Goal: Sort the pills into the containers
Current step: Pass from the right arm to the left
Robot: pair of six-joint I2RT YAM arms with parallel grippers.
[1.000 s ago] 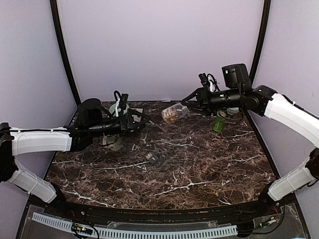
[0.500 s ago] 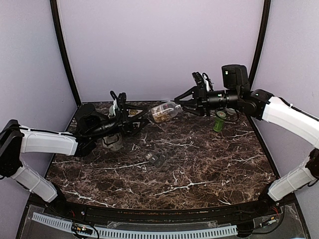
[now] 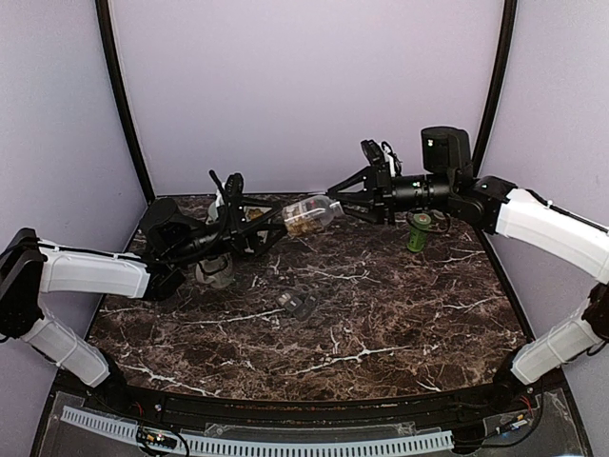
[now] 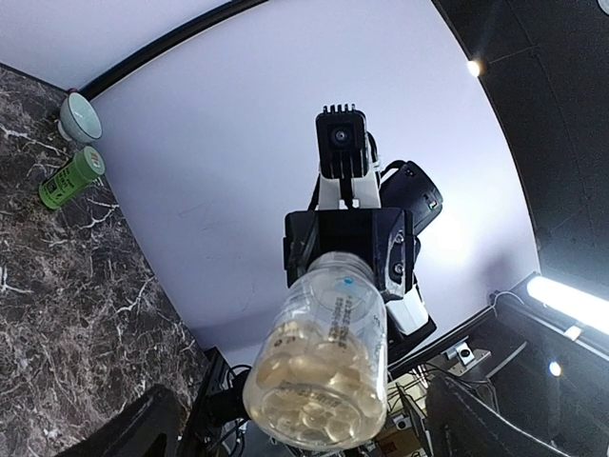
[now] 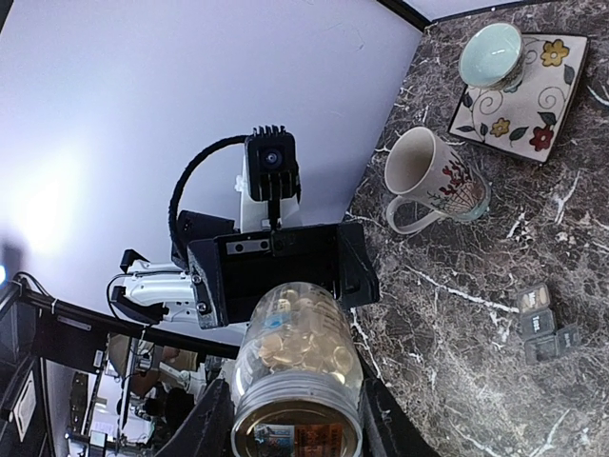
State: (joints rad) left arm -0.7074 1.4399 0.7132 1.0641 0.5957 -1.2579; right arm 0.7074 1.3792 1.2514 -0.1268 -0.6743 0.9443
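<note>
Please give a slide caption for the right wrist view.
Right gripper holds a jar of tan pills toward the open left gripper; mug and grey containers below.

Even, soft light fills the overhead view; a bright strip lamp (image 4: 571, 300) glares in the left wrist view, whose edges bend.

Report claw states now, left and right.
left claw: open, gripping nothing.
right claw: closed on the jar.

Left arm (image 3: 81, 271) and right arm (image 3: 552, 224) have white shells, black joints, looped black cables, finned wrist cameras (image 5: 269, 162)
</note>
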